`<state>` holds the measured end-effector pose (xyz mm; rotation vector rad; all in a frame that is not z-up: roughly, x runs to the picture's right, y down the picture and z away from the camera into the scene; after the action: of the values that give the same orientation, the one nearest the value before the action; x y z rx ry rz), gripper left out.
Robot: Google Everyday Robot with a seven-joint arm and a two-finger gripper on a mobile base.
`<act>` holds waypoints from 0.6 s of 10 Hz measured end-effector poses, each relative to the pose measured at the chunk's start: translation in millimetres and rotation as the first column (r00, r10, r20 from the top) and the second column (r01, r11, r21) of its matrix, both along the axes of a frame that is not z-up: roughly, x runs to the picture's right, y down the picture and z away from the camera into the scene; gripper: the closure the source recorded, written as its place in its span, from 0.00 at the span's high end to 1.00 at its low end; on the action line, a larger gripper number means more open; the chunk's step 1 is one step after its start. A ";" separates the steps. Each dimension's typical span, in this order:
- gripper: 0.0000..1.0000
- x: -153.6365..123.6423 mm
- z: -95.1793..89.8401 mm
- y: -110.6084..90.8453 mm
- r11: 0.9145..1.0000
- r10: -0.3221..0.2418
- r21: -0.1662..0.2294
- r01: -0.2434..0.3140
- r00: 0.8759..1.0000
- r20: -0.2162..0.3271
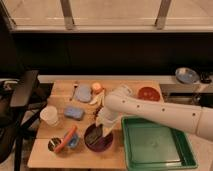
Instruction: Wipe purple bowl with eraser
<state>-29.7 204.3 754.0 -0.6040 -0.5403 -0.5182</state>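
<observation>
Purple bowl [102, 144] sits on wood table [60, 100], just left of green tray [155, 145]. Gripper [98, 131] is down inside the bowl, jaws closed on eraser [94, 134], dark block against bowl's inner surface. Orange-red bowl [148, 93] is behind tray; 2 blue sponges [73, 112] lie farther left of tray.

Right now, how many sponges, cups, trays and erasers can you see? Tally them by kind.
Light blue sponges: 2
White cup: 1
Green tray: 1
Eraser: 1, gripped in the shut pincer, down in the purple bowl
Total: 5
</observation>
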 end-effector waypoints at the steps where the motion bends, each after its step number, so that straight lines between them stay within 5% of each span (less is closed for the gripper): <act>1: 0.00 -6.5 0.7 -1.6 1.000 -0.004 0.003 0.004 1.000 0.011; 6: 0.00 -14.2 -6.7 19.6 1.000 -0.017 -0.018 0.018 0.999 0.050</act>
<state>-43.9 223.9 747.3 -0.6154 -0.5881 -0.5464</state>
